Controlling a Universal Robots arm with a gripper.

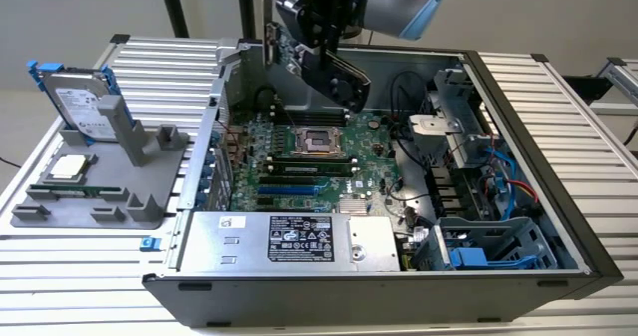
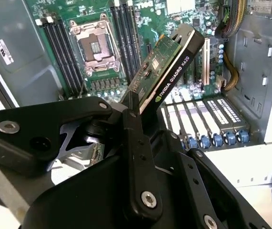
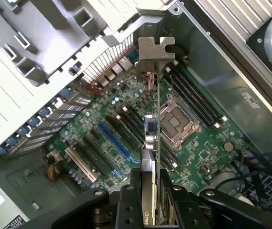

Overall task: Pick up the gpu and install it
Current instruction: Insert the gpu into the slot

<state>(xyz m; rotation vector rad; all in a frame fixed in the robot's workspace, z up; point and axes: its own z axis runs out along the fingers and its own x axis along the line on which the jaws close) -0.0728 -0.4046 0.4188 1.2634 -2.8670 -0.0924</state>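
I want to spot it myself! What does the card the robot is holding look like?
Find the big open computer case; the gripper holds the gpu tilted above the green motherboard inside. Unlike the silver hard drive outside, it is thin, green one side, black the other, with a silver bracket.

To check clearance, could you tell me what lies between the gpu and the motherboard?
Nothing: in the exterior view the gpu hangs clear above the motherboard.

Case (image 1: 349, 287) stands open on table (image 1: 598, 127). Motherboard (image 1: 299, 175) lies inside, with power supply (image 1: 289, 239) in front of it. Gpu (image 1: 337, 81) hangs tilted above motherboard, clamped in gripper (image 1: 321, 43). On the exterior view's left, beside case, holder (image 1: 100, 205) carries drive (image 1: 80, 104) upright and chip (image 1: 68, 166) flat.
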